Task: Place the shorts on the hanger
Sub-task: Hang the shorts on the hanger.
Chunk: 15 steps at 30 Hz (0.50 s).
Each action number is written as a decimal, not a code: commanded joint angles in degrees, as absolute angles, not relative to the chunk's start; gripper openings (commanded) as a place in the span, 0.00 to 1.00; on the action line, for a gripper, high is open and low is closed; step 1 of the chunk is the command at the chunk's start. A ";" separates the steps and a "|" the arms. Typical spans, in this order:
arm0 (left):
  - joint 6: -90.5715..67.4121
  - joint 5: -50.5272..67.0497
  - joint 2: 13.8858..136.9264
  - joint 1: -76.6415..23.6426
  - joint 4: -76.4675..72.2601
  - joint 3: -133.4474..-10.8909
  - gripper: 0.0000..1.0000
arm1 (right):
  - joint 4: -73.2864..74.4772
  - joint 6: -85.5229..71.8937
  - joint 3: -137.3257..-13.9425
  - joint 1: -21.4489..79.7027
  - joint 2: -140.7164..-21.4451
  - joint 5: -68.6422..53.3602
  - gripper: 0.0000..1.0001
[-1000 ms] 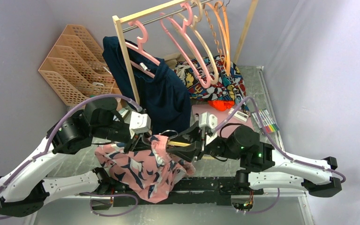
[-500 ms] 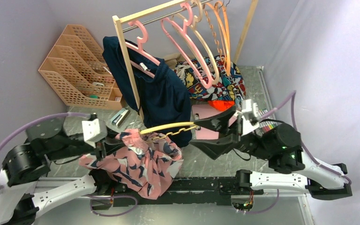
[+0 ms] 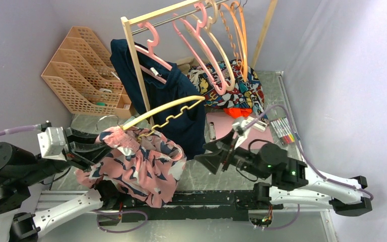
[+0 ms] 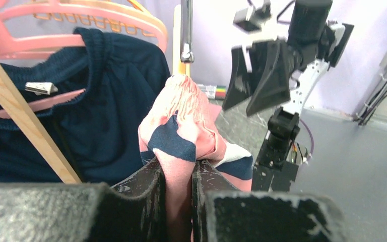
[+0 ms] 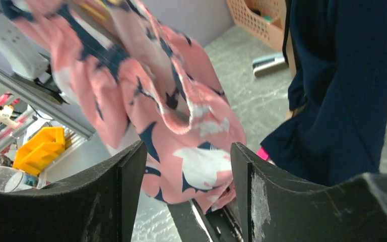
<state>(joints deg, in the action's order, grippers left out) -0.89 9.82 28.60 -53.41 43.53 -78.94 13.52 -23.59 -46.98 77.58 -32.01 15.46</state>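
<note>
The salmon-pink shorts with navy and white blotches hang bunched from my left gripper, above the table's near left. In the left wrist view the jaws are shut on a fold of the shorts. The pale yellow hanger sticks up and to the right out of the shorts' top, and its wire hook shows near the left gripper. My right gripper is open and empty, apart from the hanger. In the right wrist view the shorts hang beyond its spread fingers.
A wooden rack carries pink hangers, orange hangers and a navy garment. Cartoon-print cloth lies behind. Beige file trays stand at the back left. Markers and a pink pad lie on the right.
My right gripper has let go of the hanger and dropped back toward the table. My left arm has swung left and up, carrying the shorts and the hanger.
</note>
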 commanded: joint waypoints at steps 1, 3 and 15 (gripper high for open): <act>-2.55 6.59 27.28 -53.09 33.26 -79.54 0.07 | 9.29 -30.72 -45.45 77.78 -36.38 15.42 0.64; -2.87 6.83 27.09 -53.09 32.46 -79.04 0.07 | 6.07 -32.08 -44.71 77.78 -38.35 16.22 0.64; -3.18 7.54 28.27 -53.09 32.10 -79.60 0.07 | -6.33 -37.24 -42.01 77.76 -45.85 20.64 0.61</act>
